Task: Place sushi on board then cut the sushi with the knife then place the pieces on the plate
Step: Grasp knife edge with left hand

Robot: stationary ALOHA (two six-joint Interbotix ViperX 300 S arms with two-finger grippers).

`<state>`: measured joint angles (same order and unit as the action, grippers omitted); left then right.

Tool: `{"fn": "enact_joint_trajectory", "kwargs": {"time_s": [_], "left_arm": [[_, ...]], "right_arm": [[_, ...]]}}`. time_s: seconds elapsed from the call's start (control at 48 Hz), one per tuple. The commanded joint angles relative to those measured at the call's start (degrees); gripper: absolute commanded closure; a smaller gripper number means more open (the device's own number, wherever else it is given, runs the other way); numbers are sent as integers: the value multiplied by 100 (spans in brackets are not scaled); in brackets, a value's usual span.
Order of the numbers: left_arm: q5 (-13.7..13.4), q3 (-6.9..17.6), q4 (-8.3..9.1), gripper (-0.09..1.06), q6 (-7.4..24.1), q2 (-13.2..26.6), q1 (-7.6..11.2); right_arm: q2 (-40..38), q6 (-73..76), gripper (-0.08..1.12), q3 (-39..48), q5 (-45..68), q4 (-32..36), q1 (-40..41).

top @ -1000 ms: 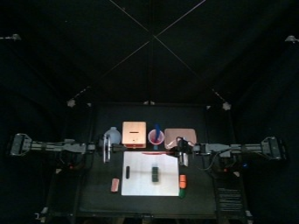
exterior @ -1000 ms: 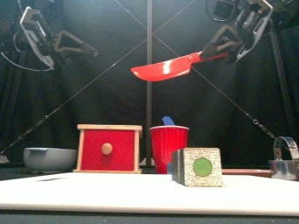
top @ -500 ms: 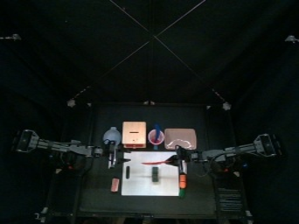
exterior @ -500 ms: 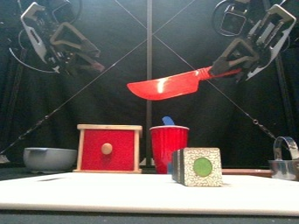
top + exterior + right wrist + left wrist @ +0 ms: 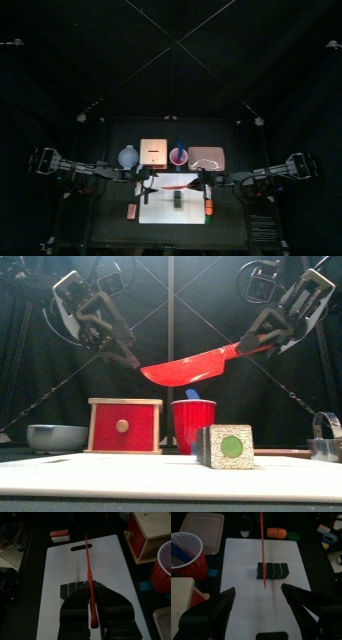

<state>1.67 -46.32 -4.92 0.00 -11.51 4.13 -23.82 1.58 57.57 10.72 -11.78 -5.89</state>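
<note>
Right gripper (image 5: pixel 257 346): clamped on the handle of the red knife (image 5: pixel 194 364), up over the 3 o'clock side of the white board (image 5: pixel 160 215).
Red knife: in the air, well above the red cup's rim in the front view. Blade runs toward 9 o'clock with the tip lower than the handle. Seen edge-on from both wrists, it lies over the sushi roll and is not touching it.
Left gripper (image 5: pixel 258 588): jaws spread wide, nothing between them. It hangs over the board's 9 o'clock side and faces the knife tip.
Sushi roll (image 5: pixel 177 199): on the board near its middle, dark green blocks joined in one row.
White board: flat at table centre, toward 6 o'clock.
Pink tray (image 5: pixel 206 157): off the board at about 1 o'clock, nothing visible on it.
Red cup (image 5: pixel 193 421): at 12 o'clock from the board, blue knife (image 5: pixel 193 395) standing in it.
Wooden box (image 5: pixel 124 426): just beside the cup on its 9 o'clock side, red drawer front facing 6 o'clock.
Bowl (image 5: pixel 56 436): 9 o'clock of the box.
Orange toy (image 5: pixel 276 532): at the board's 3 o'clock edge, about 4 o'clock from the sushi.
Red-and-white toy (image 5: pixel 60 536): off the board's 9 o'clock edge, about 8 o'clock from the sushi.
Metal cutter (image 5: pixel 326 441): far 3 o'clock side of the table.
</note>
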Motion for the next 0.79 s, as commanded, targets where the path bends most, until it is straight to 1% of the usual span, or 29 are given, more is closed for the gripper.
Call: {"fn": "enact_joint_trajectory", "kwargs": {"time_s": [0.021,0.167,0.271,0.396,0.604,0.792], "left_arm": [[9,334,9,-6,9,264,18],[35,510,44,-6,18,562,26],[35,598,35,-6,9,738,35],[44,703,26,-6,9,861,44],[44,800,9,-6,0,1055,53],[53,870,9,-4,9,1134,53]], "right_arm": [[-35,0,78,-132,53,-9,-9],[-26,-9,78,-132,62,-9,-9],[9,0,78,-132,62,0,-9],[44,-9,78,-123,62,-9,-18],[105,0,78,-114,62,-9,-44],[123,0,78,-123,62,-9,-88]]}}
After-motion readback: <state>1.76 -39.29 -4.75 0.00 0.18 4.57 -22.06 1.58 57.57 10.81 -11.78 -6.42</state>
